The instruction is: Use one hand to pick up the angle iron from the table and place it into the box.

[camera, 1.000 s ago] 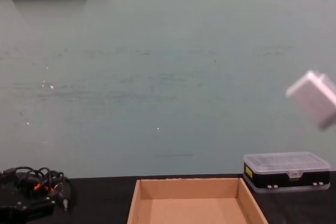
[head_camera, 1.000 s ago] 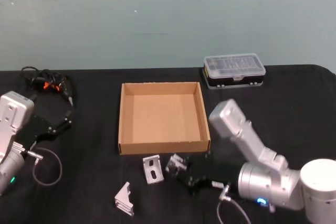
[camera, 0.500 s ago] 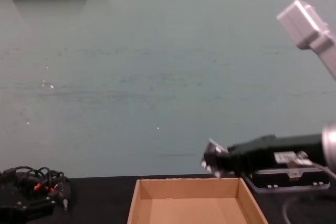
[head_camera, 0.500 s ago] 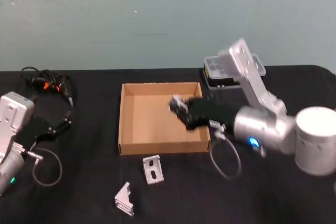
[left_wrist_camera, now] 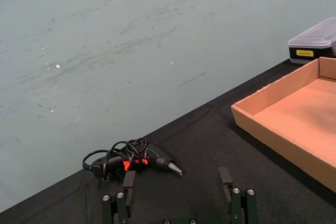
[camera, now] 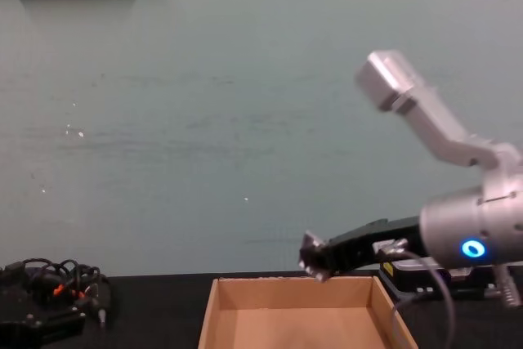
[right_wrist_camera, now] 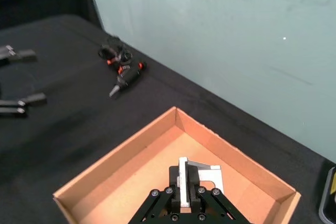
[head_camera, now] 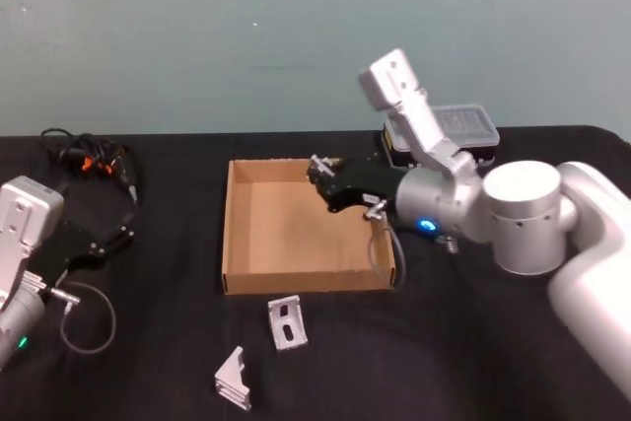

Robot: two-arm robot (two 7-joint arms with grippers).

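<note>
Now that right gripper has swung up off table, angle iron rides clamped in it above box — only lowering, release left. Left gripper parked table-left, fingers apart.

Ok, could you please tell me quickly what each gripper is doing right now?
Left gripper: open, empty.
Right gripper: shut on the silver metal angle iron, above the shallow tan cardboard box.
</note>
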